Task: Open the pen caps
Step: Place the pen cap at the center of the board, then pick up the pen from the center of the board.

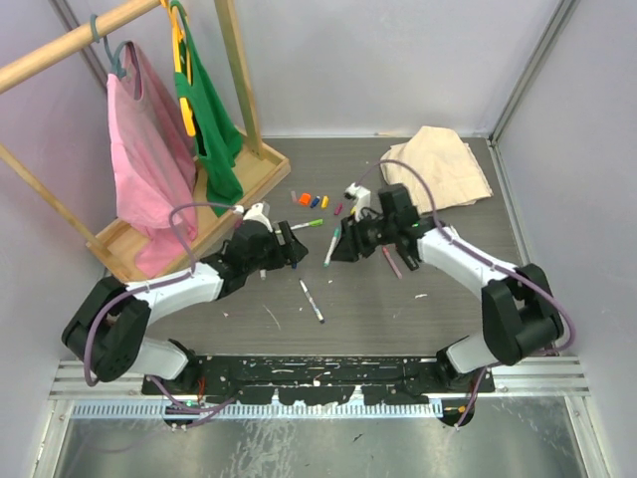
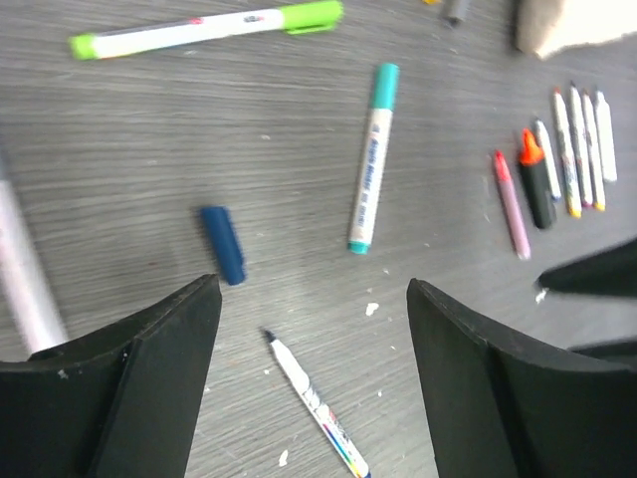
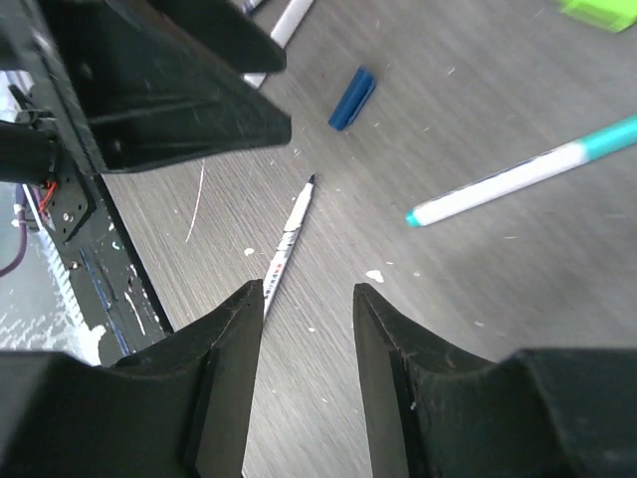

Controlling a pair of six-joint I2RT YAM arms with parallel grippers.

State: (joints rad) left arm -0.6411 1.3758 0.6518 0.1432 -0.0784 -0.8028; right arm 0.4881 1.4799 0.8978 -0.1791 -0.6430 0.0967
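Where the two arms reach in from the bottom of the top view, bare grey table (image 1: 398, 319) runs from the black base rail (image 1: 398, 370) up to an uncapped white pen (image 1: 312, 301) lying loose at centre. Just above it, the left gripper (image 1: 297, 249) stands with jaws wide and nothing between them. The right gripper (image 1: 343, 249) faces it with a narrower gap, also empty. In the left wrist view a loose blue cap (image 2: 222, 244) lies left of centre, apart from the teal-capped pen (image 2: 372, 159). Farther up lies a green-capped pen (image 1: 307, 224), then a cluster of loose pen caps (image 1: 311, 199) near the wooden rack base (image 1: 264, 167). A beige cloth (image 1: 438, 164) lies at the table's upper right edge.
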